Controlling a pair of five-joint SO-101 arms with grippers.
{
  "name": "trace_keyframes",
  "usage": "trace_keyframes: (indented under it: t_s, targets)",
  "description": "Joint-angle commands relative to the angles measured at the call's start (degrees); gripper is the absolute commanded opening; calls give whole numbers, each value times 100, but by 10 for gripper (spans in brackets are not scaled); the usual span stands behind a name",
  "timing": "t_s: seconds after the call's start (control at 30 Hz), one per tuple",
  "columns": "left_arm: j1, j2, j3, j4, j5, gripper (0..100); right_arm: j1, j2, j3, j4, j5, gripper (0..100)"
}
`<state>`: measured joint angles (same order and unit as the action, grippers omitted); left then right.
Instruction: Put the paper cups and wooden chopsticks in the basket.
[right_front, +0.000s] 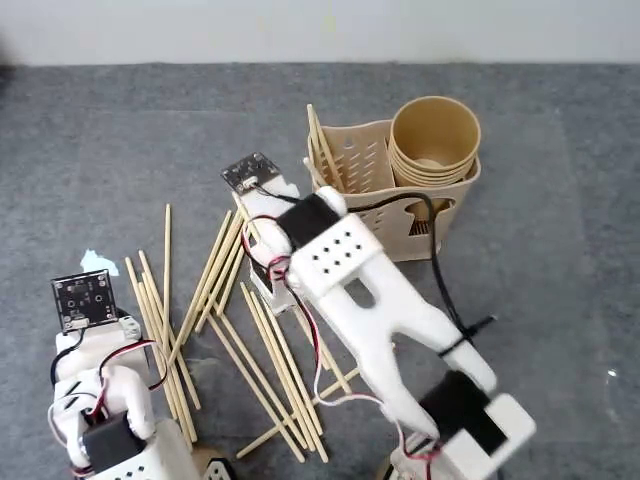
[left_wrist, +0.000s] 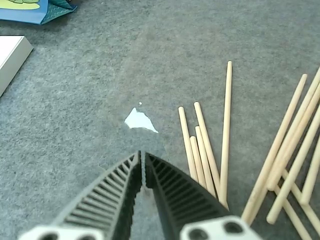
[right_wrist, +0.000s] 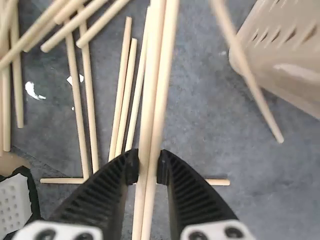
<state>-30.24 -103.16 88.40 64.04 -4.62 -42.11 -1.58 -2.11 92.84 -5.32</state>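
Note:
The beige slotted basket (right_front: 400, 210) stands at the back right with a stack of paper cups (right_front: 435, 140) in it and a few wooden chopsticks (right_front: 322, 150) leaning in its left part. My right gripper (right_wrist: 147, 167) is shut on two chopsticks (right_wrist: 157, 75) held side by side, just left of the basket (right_wrist: 285, 45); in the high view it is at mid table (right_front: 262, 262). Many loose chopsticks (right_front: 255, 360) lie scattered on the grey mat. My left gripper (left_wrist: 142, 159) is shut on nothing, low over the mat beside several chopsticks (left_wrist: 202, 145).
A white paper scrap (left_wrist: 140, 121) lies on the mat ahead of the left gripper. A single chopstick (right_wrist: 247, 75) slants against the basket's side. The left arm (right_front: 95, 390) sits at the front left corner, and the right arm's base (right_front: 470, 430) at the front right.

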Motion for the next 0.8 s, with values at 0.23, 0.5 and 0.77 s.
trace_keyframes:
  t_s: [0.23,0.5,0.77]
  targets:
    - [53,-114,-22,-141,-44,12,-40,-1842,-105,-171,563,9]
    - [53,-114,-22,-141,-44,12,207,-3046,-97,-1314,985,9]
    - [53,-114,-22,-141,-44,12,1314,-3275,0,-2967,958,9]
